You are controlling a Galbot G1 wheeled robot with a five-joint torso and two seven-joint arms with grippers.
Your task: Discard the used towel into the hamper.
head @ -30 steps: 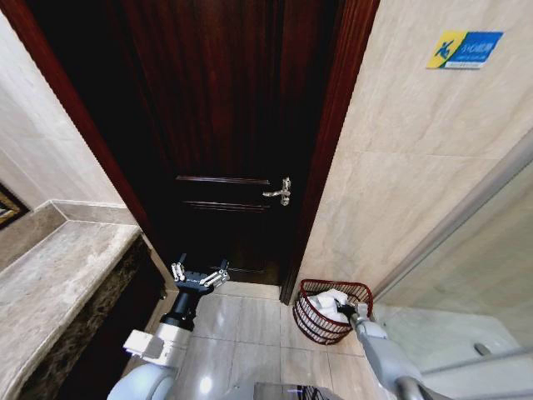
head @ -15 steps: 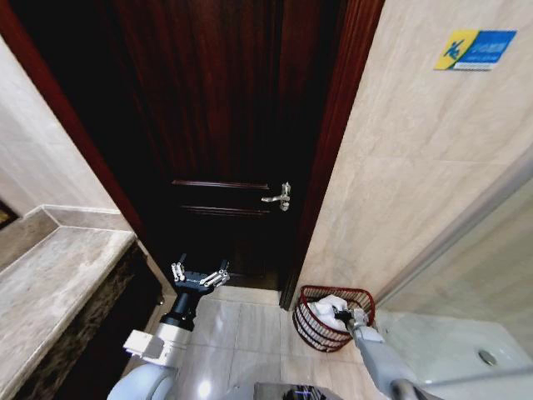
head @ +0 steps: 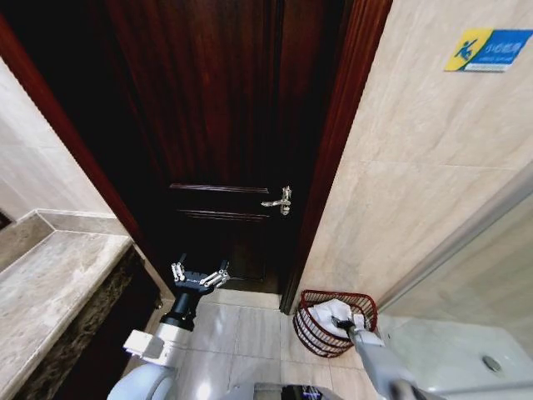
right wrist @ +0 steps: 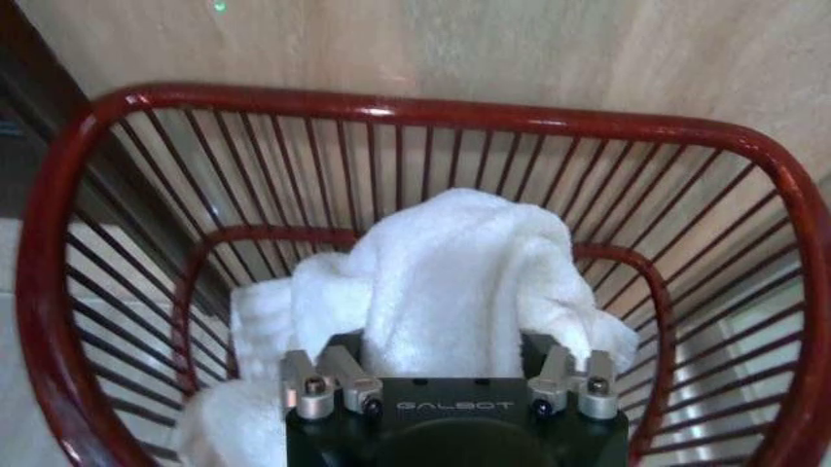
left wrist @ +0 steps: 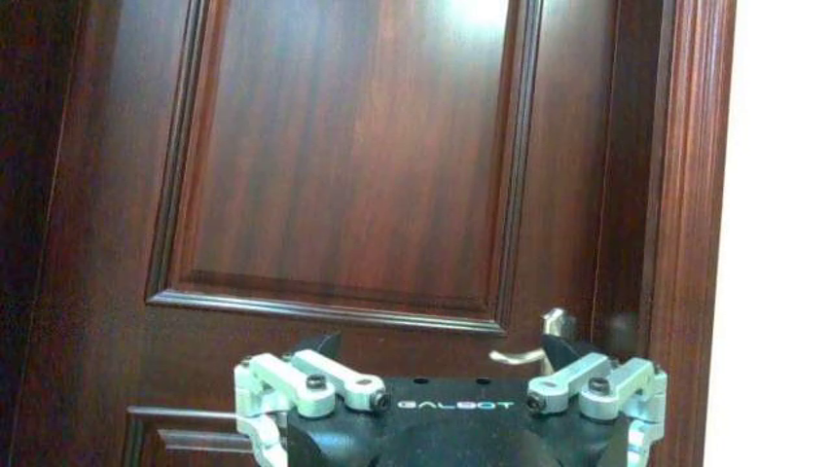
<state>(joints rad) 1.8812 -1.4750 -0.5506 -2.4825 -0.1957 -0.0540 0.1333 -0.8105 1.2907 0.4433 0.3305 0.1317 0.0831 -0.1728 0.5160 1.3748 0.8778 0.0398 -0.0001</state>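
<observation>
Your right gripper [right wrist: 449, 375] is already down inside the hamper [right wrist: 389, 112], which stands on the floor tiles in the corner between the door frame and the marble wall; the towel [right wrist: 442, 282] lies directly ahead of the fingers and bunched up against them, a white heap resting in the basket with folds spilling toward the near ribs on one side. From the right wrist view you see the fingers' knuckles spread wide at either side of the cloth, but the tips are buried under the towel; they are opening to let go of it. In the head view the right gripper [head: 348, 323] sits over the basket's mouth [head: 337, 294], with the towel [head: 329, 312] below the rolled rim; judged from that, the cloth is home and what matters is a straight way up and out, since the rim and thin ribs ring the fingers on all sides and a snagged fold could drag the towel out again.

Your left gripper [head: 200, 276] is well apart, held up in front of the dark wooden door [left wrist: 350, 165] with its fingers spread open and empty; the door handle [head: 279, 200] is above it; the stone counter [head: 50, 283] runs along your left, clear of the right arm's path.
</observation>
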